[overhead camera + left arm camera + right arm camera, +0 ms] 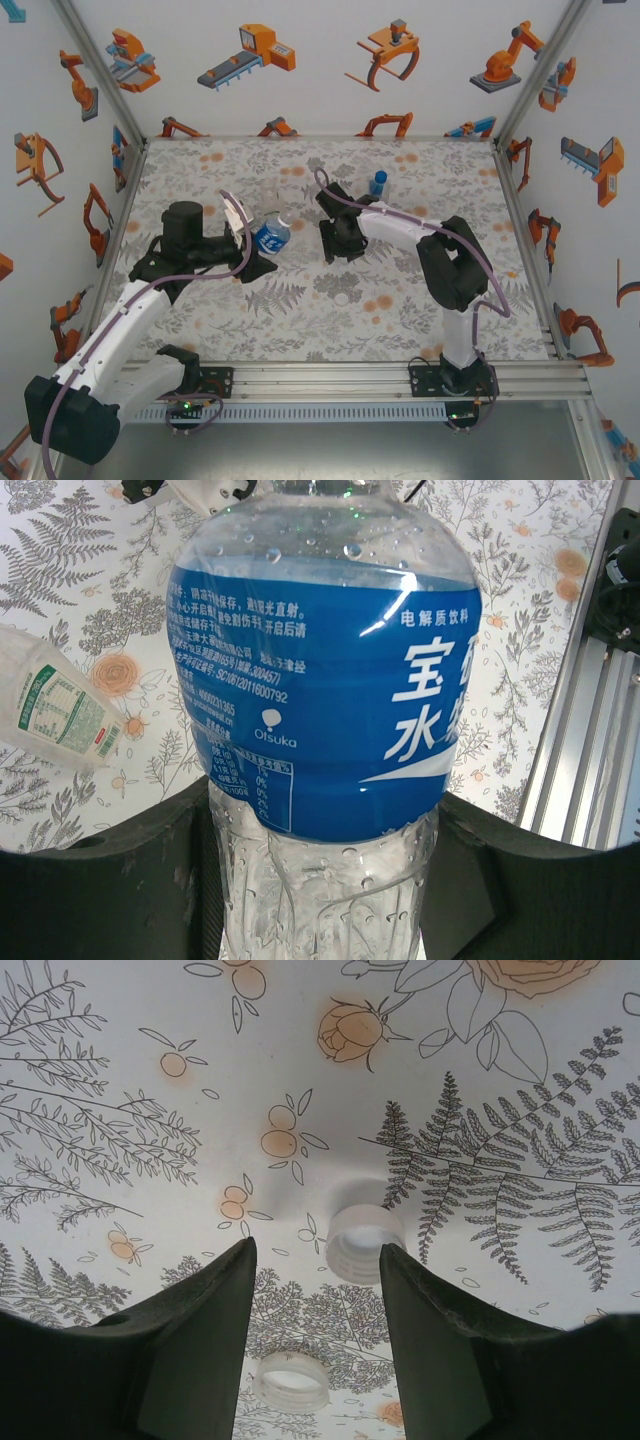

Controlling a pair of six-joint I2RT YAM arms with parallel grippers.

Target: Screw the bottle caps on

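Note:
My left gripper (320, 880) is shut on the clear lower body of the blue-labelled water bottle (325, 680), which is wet with droplets; from above this bottle (271, 237) sits left of centre. My right gripper (315, 1250) hangs open over the floral mat, nothing between its fingers. One white cap (363, 1243) lies open side up just past the right fingertip, and a second white cap (290, 1382) lies further under the gripper. From above, the right gripper (340, 240) is right of the held bottle. A small bottle with a blue cap (378, 184) stands behind it.
Another clear bottle with a green and white label (50, 705) stands on the mat behind the held one. A white cap (342, 298) rests on the mat in front of the right gripper. The aluminium rail (590, 730) runs along the near edge.

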